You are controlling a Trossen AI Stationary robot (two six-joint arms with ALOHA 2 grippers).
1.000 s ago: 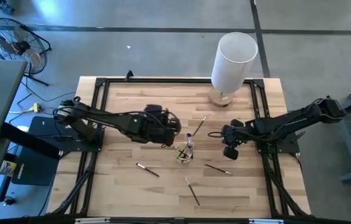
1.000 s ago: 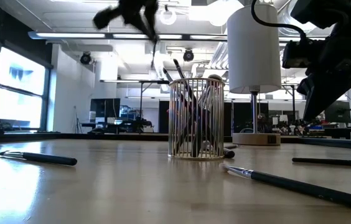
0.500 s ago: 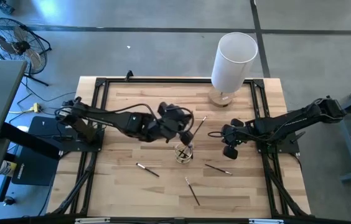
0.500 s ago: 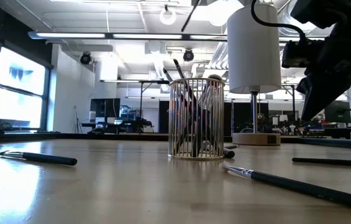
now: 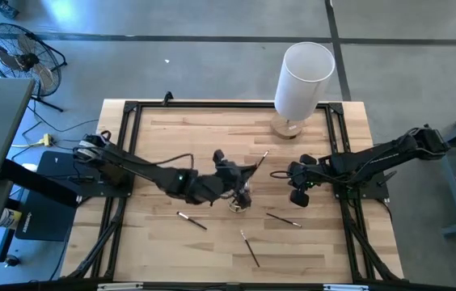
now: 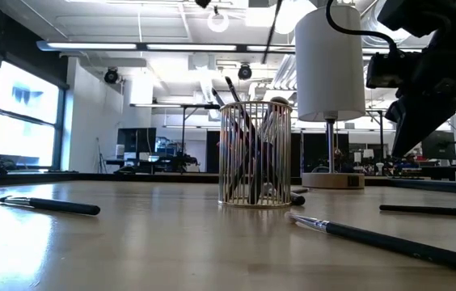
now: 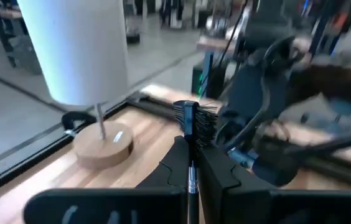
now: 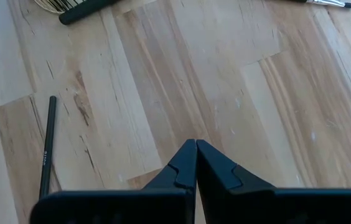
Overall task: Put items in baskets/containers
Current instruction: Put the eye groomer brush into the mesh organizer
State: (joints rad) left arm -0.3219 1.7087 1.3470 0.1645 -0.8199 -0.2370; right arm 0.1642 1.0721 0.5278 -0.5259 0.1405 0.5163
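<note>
**Brush going over the cup**

I am holding a brush [image 7: 195, 124] clamped in the left claw [image 7: 191, 163], bristles up, just above the cup [image 5: 238, 200] mid-table, so it can drop in handle-first. The right claw [image 8: 195, 163] is waiting closed and empty to the right, over the table [image 5: 163, 137]. Loose brushes [image 5: 191, 220] are lying near me.

A small white label on the lamp's wooden base.

Two dark jointed arms, black cables trailing along the left.
</note>
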